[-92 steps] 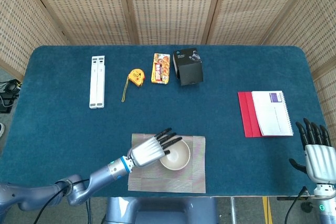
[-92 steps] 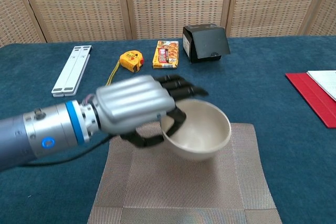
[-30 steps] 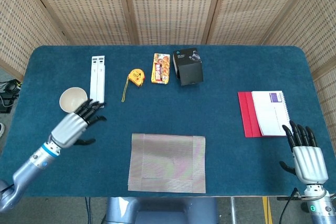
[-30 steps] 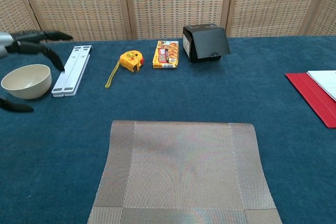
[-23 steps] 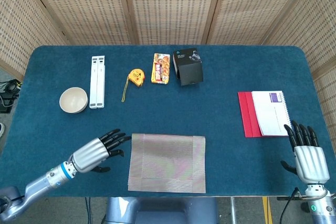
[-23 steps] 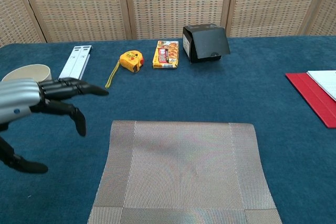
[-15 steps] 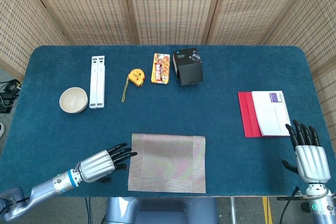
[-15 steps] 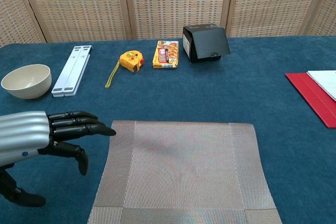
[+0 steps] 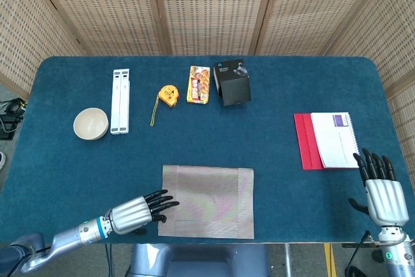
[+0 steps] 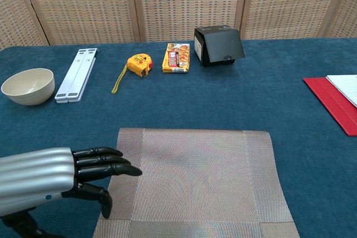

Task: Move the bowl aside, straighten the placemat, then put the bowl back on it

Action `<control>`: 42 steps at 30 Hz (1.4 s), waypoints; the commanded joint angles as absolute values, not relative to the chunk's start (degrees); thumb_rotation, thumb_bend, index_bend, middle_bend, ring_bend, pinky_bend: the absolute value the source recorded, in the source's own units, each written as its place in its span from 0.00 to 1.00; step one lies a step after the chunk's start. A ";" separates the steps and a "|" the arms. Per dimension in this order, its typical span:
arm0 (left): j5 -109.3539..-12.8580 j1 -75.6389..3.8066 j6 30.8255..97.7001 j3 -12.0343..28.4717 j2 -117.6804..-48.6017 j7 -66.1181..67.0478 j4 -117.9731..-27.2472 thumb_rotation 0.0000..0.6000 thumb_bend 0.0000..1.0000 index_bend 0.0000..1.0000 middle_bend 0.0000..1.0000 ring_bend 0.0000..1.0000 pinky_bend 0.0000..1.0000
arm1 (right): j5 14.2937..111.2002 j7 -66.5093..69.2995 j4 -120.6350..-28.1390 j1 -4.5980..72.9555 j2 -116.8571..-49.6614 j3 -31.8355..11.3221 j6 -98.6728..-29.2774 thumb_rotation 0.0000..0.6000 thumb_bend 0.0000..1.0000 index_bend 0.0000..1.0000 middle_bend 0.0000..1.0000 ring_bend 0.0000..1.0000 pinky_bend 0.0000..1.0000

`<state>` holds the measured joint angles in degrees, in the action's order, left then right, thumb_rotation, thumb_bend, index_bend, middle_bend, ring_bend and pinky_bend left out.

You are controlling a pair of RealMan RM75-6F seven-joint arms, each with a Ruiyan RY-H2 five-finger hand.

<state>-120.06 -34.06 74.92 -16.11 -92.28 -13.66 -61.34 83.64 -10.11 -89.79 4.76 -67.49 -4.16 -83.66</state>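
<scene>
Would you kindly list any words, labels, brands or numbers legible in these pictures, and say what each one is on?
None can be read.
Black box: light marks on top, too small.
Snack packet: printing blurred.
Notebook: purple patch on the cover, its text too small.
Yellow tape measure: label illegible.
White folded stand, bowl, placemat: no markings visible.

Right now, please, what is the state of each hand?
Left hand: open, holding nothing, fingers reaching over the left edge of the placemat.
Right hand: open, holding nothing, at the table's near right corner.
</scene>
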 commanded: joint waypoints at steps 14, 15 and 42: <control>-118.94 -35.66 72.92 -16.80 -94.89 -10.43 -62.13 1.00 0.19 0.37 0.00 0.00 0.00 | 83.75 -9.96 -89.95 4.76 -67.29 -3.99 -83.60 1.00 0.00 0.09 0.00 0.00 0.00; -118.88 -35.70 72.77 -16.85 -95.20 -10.25 -61.97 1.00 0.19 0.37 0.00 0.00 0.00 | 83.75 -10.04 -89.95 4.77 -67.31 -3.98 -83.59 1.00 0.00 0.09 0.00 0.00 0.00; -115.81 -37.29 70.95 -16.67 -97.48 -9.39 -62.90 1.00 0.40 0.40 0.00 0.00 0.00 | 84.71 -9.11 -90.24 4.64 -67.03 -3.65 -84.11 1.00 0.00 0.09 0.00 0.00 0.00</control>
<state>-115.85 -37.25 70.92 -16.69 -97.53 -9.42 -62.85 84.72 -9.11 -90.24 4.64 -67.03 -3.65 -84.11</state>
